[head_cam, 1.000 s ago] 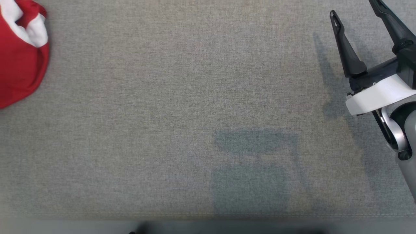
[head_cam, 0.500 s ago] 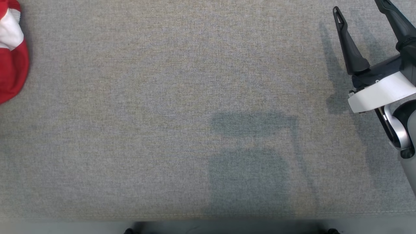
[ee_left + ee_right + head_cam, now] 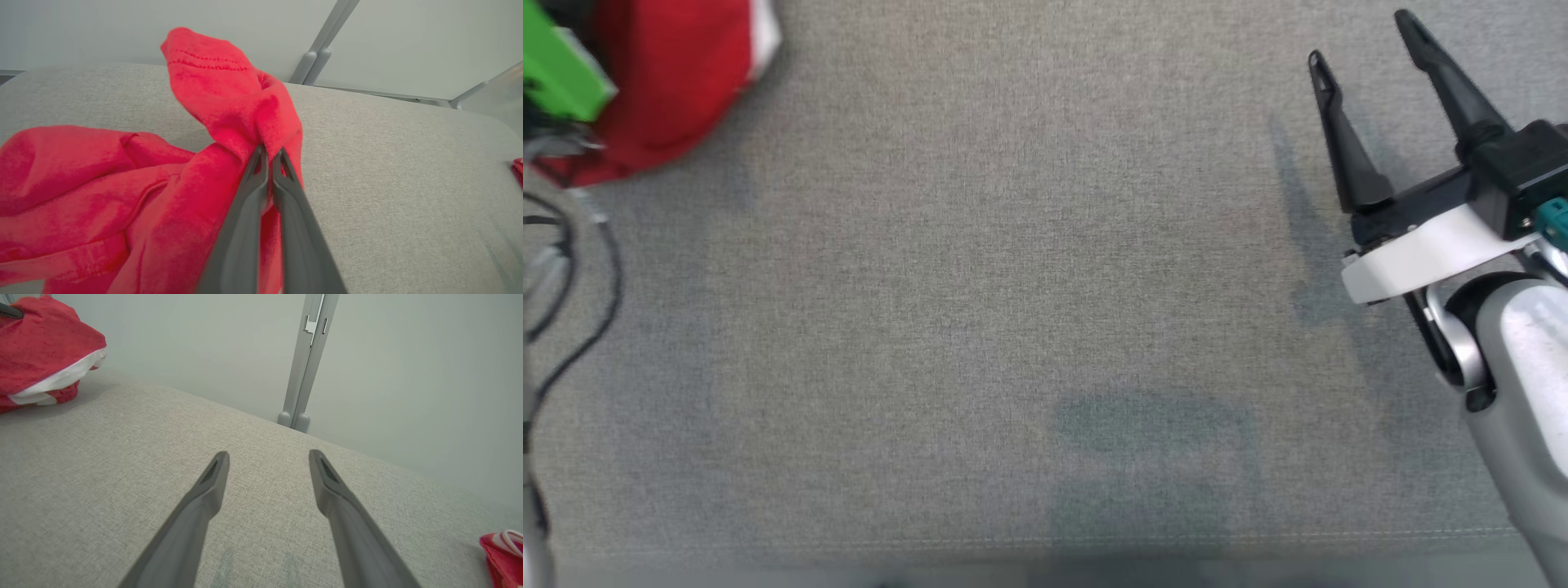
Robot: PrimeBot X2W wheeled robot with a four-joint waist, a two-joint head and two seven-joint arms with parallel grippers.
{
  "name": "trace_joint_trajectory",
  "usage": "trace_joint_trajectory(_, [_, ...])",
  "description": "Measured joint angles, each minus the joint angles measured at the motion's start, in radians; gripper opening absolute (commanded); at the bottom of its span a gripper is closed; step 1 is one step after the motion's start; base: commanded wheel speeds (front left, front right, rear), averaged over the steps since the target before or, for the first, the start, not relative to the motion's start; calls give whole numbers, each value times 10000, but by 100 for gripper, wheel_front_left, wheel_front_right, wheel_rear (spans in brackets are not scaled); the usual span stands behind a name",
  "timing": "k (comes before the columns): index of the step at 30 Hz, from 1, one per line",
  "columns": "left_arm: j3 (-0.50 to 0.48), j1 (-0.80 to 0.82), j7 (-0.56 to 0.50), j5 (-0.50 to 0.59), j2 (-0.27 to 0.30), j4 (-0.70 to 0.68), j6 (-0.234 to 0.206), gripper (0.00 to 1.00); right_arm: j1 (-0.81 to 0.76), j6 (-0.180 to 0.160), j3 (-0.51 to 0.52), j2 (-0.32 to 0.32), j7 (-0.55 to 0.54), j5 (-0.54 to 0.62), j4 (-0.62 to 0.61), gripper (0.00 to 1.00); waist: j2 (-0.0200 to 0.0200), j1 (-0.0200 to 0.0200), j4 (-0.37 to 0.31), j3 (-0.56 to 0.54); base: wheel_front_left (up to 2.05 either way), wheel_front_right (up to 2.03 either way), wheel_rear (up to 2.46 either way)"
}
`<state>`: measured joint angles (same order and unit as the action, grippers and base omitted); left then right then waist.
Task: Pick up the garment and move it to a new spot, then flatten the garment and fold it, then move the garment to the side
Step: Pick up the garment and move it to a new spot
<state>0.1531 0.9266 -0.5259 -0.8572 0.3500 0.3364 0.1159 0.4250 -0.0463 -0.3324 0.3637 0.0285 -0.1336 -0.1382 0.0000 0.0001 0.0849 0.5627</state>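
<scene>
Garment [image 3: 229, 102]: red with a white band, crumpled in a heap on the grey bench [image 3: 980, 269]. One fold of it stands up above the rest.
Left claw [image 3: 269, 153]: the two fingers are pressed together on the raised fold of the garment, and the cloth is pinched between the tips. The bigger part of the garment lies to one side of the fingers.
Green part [image 3: 560, 73]: just beside the garment, partly in front of it, with dark cables [image 3: 580, 278] near it.
Right claw [image 3: 1364, 41]: well apart from the garment, over bare bench cloth. The fingers are spread wide and nothing is between them.
Second red cloth [image 3: 502, 555]: far from the garment, beyond the right claw; only its edge is seen.
</scene>
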Motion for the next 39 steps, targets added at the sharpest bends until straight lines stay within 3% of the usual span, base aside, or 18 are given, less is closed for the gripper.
trace_joint_trajectory(4, [857, -4, -326, -228, -646, -585, 84, 0, -74, -6, -257, -403, 309, -167, 355, 100, 0, 0, -106, -498, 0, 0, 0])
trace_joint_trajectory(12, [2153, -365, -963, -848, -1383, -1561, 88, 0, -640, -8, -650, -1089, 813, -537, 1193, 100, 0, -1, -650, -1490, 0, 0, 0])
trace_joint_trajectory(15, [2552, -621, -1595, -1507, -1705, -1946, 88, 0, -877, -6, -771, -1258, 869, -619, 1373, 100, 0, -1, -994, -1805, 0, 0, 0])
trace_joint_trajectory(19, [3595, -943, -2867, -2395, -1628, -2813, 88, 0, -1132, -6, -901, -1386, 951, -715, 1534, 100, 0, -1, -1533, -2157, 0, 0, 0])
trace_joint_trajectory(22, [4339, -1403, -3684, -2892, -1430, -3260, 88, 0, -1318, -2, -899, -1356, 999, -759, 1605, 100, 0, -1, -1957, -2371, 0, 0, 0])
trace_joint_trajectory(25, [4817, -1848, -4159, -2938, -823, -3413, 88, 0, -1422, 23, -924, -1248, 1001, -792, 1659, 100, 0, -1, -2377, -2537, 0, 0, 0])
trace_joint_trajectory(29, [5436, -1857, -4284, -1812, 232, -3685, 88, 0, -1440, 165, -1020, -1147, 1001, -792, 1664, 100, 0, -1, -2909, -2684, 0, 0, 0])
trace_joint_trajectory(35, [6690, -1271, -4385, -445, 1181, -4303, 88, 0, -1441, 602, -1415, -1103, 848, -886, 1829, 100, 0, -2, -3594, -2735, 0, 0, 0])
trace_joint_trajectory(39, [7108, -1311, -4383, -619, 1371, -4380, 88, 39, -1467, 1216, -1994, -1009, 581, -980, 2211, 100, 0, -1, -3868, -2639, 0, 0, 0])
